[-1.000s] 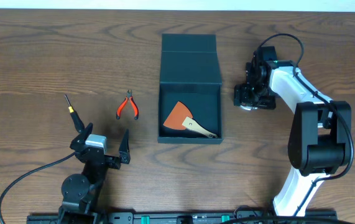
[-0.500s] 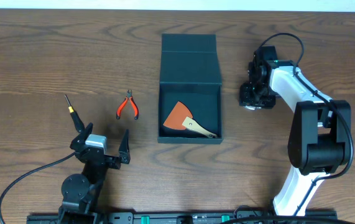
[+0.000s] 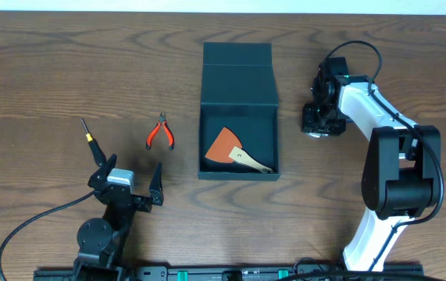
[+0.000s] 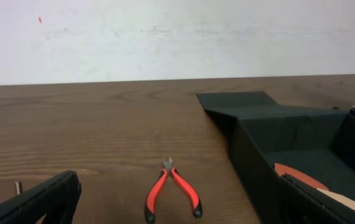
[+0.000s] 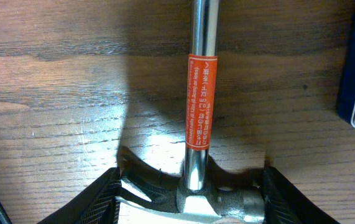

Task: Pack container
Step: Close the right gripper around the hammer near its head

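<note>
Straddling hammer point(image 5: 201, 93) head, right of open container point(image 3: 238, 74), with right gripper point(image 5: 189, 194) jaws part-narrowed, grip unclear, likely to lift it in; parked lower left, left gripper point(image 3: 133, 168) jaws wide.

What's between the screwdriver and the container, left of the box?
Only the red-handled pliers, lying flat and apart from both the screwdriver and the container. The overhead view shows it best.

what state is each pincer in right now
left pincer: open, empty
right pincer: around the hammer head, fingers at both ends; grip cannot be told
</note>
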Action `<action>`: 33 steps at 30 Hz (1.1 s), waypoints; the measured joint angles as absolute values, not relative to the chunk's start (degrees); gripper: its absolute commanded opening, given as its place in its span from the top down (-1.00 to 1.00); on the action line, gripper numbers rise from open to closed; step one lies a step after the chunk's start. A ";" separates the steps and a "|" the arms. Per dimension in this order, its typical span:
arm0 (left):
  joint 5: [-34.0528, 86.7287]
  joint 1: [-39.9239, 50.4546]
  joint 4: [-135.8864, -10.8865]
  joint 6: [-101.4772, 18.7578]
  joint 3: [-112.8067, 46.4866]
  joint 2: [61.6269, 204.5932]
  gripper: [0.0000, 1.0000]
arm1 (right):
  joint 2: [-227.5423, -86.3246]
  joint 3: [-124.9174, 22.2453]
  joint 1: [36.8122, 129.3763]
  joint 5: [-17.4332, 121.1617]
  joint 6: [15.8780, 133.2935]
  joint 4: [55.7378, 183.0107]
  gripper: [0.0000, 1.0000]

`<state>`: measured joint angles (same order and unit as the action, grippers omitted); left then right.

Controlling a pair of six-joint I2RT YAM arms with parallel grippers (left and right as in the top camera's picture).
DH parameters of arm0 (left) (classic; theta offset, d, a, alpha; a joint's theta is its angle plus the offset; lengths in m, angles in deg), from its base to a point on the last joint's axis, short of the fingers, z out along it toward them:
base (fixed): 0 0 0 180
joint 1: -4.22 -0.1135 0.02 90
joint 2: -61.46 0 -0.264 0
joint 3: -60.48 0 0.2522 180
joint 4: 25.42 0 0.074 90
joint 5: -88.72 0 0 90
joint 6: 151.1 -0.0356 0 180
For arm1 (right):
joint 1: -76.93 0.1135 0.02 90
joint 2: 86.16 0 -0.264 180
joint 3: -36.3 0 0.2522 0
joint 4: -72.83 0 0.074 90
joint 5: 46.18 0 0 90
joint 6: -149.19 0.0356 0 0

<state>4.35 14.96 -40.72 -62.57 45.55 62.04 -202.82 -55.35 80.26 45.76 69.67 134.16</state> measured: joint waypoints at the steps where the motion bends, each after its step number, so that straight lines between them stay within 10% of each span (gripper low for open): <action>1: 4.35 14.94 -40.72 -62.57 45.55 62.04 -0.97 | -202.82 -55.35 80.26 45.76 69.65 134.16 0.24; 33: 4.35 14.96 -40.72 -62.57 45.55 62.04 -0.97 | -201.47 -54.21 80.26 47.46 69.01 134.90 0.56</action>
